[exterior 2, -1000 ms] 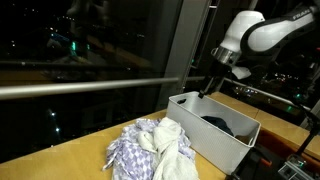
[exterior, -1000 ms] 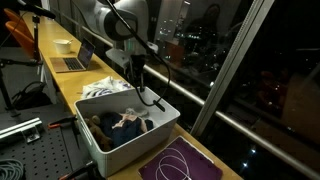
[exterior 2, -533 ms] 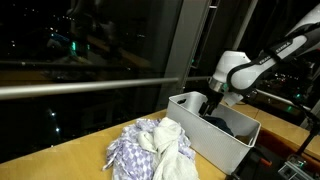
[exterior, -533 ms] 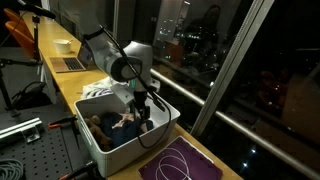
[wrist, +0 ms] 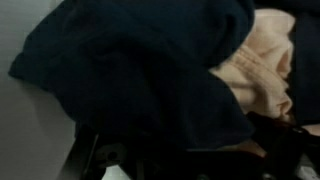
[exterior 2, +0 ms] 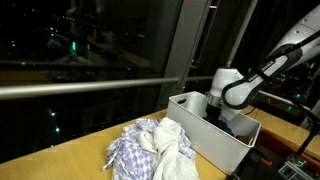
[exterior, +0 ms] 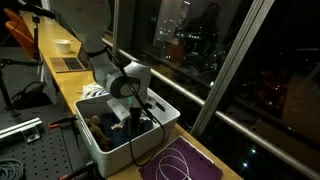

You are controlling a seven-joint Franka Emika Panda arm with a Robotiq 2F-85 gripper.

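Night fills the tall windows behind a long wooden tabletop point(exterior: 62, 85), the glass dotted with city lights. At the far left of the tabletop in an exterior view sits one open laptop point(exterior: 72, 62), and below it in the foreground lies a dark perforated plate point(exterior: 30, 135).

Further right stands a single white bin point(exterior: 150, 135) holding a jumble of clothes. The one robot arm point(exterior: 125, 80) bends down into the bin, its bulk and the bin's walls hiding the fingertips in both exterior views. Right of the bin lies one purple mat point(exterior: 210, 170) carrying a looped white cable point(exterior: 172, 158). A dark cable hangs over the bin's front wall.

From the opposite side, an exterior view shows one heap of checked and pale cloths point(exterior 2: 150, 148) on the tabletop just left of the bin, apart from the arm.

In the wrist view the bin's grey wall is at the left. A dark blue garment point(wrist: 140, 70) takes up most of the middle, and one peach cloth point(wrist: 265, 70) lies touching it on the right. The fingers point(wrist: 103, 160) show dimly at the bottom edge, spread wide and clamped on nothing, close above the dark blue garment inside the bin.
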